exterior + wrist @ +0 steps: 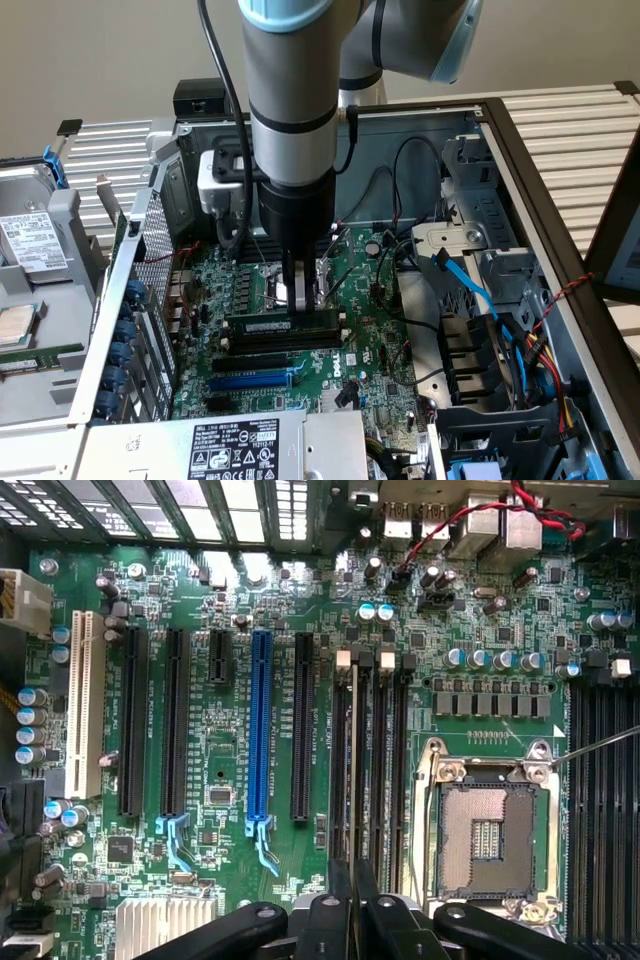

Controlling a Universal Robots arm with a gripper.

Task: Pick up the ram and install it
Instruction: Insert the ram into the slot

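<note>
Ext. view, L to R. Well apart from pincer, toward the exterior view's left: grey drive tray (pixel 60 300) w/ labelled drive, outside the case. Closer in, on green motherboard (pixel 375 340): blue slot (pixel 250 380) lies near pincer on camera side, black slots betw. the two. Pincer (pixel 305 298) points straight down at mid-board, jaws narrow, clamped on the ram (pixel 285 328). Ram stands on edge directly under pincer, lengthwise along black mem slots; seated or not, cannot tell. Wrist view: ram (pixel 354 760) edge-on betw. fingers (pixel 328 915), CPU socket (pixel 487 840) just beside pincer. Toward the exterior view's right: blue cable (pixel 468 285), well apart from pincer.
</note>
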